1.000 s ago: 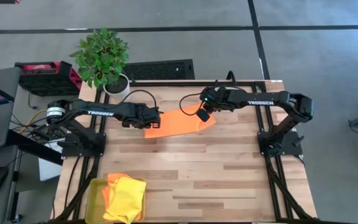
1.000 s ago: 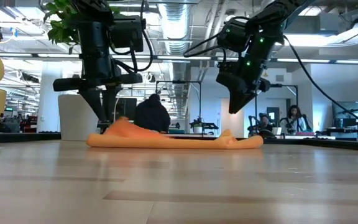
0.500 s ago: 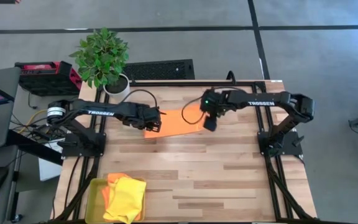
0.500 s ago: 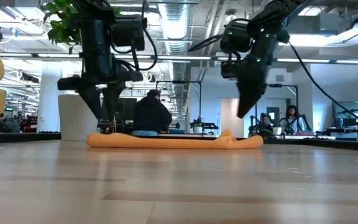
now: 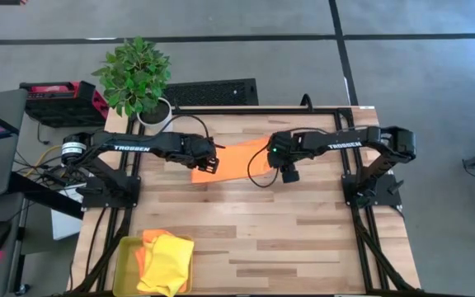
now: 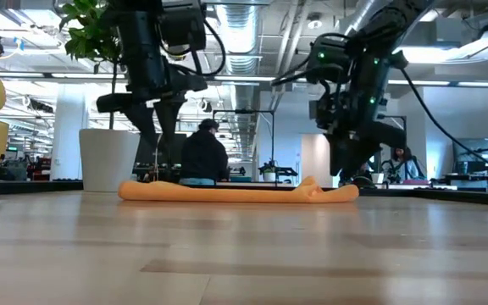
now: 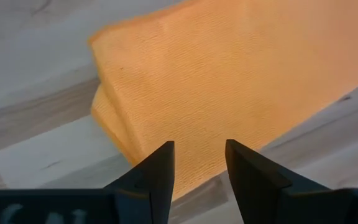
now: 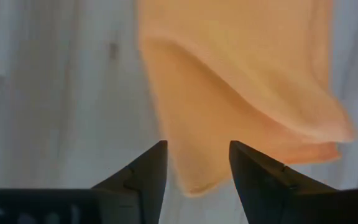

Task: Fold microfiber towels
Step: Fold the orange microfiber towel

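Observation:
An orange microfiber towel (image 5: 233, 161) lies folded and flat on the wooden table, toward the far edge; doubled layers show at its left corner (image 7: 104, 106). My left gripper (image 5: 209, 163) hangs open just above that left end, its fingers (image 7: 157, 168) clear of the cloth. My right gripper (image 5: 288, 171) stands open, pointing steeply down over the towel's right end (image 8: 241, 93); in the low view its tips (image 6: 352, 174) sit a little above the cloth (image 6: 235, 192). A yellow towel (image 5: 168, 266) and another orange one (image 5: 149, 239) rest in a tray.
The yellow-green tray (image 5: 124, 257) sits at the near left corner of the table. A potted plant (image 5: 136, 78) stands on the table's far left corner. Bare wood (image 5: 287, 231) stretches across the near half and the right side.
My left gripper has opened, let go of the towel's left corner and risen; that raised corner has dropped flat. My right gripper has rolled about its own axis and come down toward the near right, to the towel's right end.

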